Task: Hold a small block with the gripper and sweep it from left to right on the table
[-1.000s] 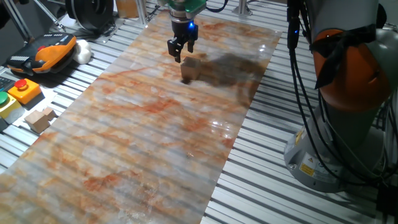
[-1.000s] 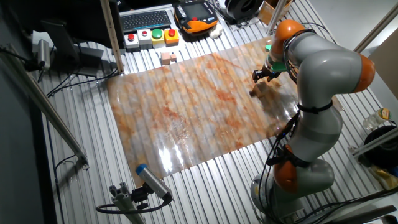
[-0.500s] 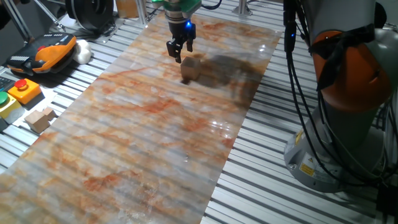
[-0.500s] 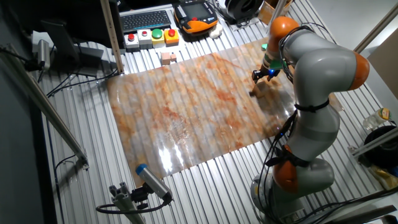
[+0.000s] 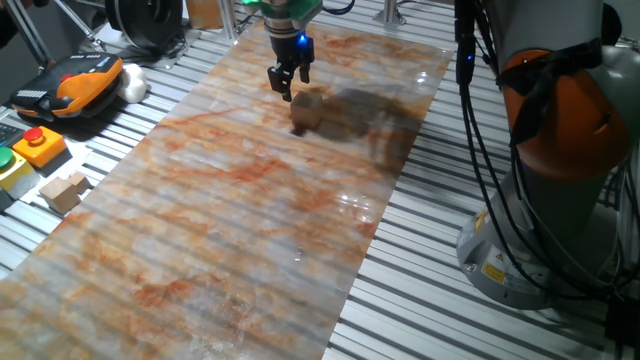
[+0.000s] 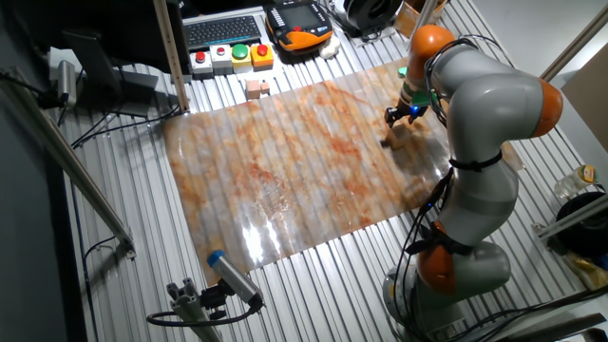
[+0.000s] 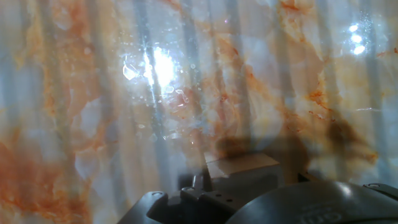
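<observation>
The small block (image 5: 305, 112) sits on the marbled orange table (image 5: 230, 220) near its far end, free of the fingers. My gripper (image 5: 288, 84), black with a blue light, hangs just above and to the left of the block, open with nothing between its fingers. In the other fixed view the gripper (image 6: 399, 115) hovers over the block (image 6: 391, 140) at the table's (image 6: 285, 171) right side. The hand view shows the block (image 7: 241, 167) low in the picture, beside the gripper's dark body; the fingertips themselves do not show there.
A pair of joined tan blocks (image 5: 62, 190) lies on the metal slats at the left, next to button boxes (image 5: 38, 145) and an orange pendant (image 5: 70, 82). The arm's base (image 5: 560, 200) stands to the right of the table.
The gripper has not moved since a second ago. The block has stayed in place.
</observation>
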Tool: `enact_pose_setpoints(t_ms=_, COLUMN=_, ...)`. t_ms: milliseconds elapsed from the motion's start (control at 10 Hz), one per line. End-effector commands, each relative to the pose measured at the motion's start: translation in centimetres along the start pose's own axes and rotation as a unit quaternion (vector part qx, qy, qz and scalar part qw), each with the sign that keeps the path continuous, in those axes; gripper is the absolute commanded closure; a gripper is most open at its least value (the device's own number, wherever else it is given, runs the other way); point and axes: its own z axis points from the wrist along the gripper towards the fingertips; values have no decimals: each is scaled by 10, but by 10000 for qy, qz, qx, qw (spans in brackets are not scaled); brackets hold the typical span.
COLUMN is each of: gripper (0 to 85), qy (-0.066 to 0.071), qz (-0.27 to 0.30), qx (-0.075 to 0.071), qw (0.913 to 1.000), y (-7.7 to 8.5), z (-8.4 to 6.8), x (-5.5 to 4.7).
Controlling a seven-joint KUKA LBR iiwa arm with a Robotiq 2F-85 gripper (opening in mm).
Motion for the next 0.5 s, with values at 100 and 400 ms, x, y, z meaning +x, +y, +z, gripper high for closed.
enact_pose_setpoints(t_ms=100, gripper=170, qy=1, qz=-1, qx=-6, qw=10000, y=0, z=0, x=0)
enact_pose_setpoints(t_ms=400, gripper=170, qy=11, qz=-25, qx=-28, qw=10000, y=0, z=0, x=0)
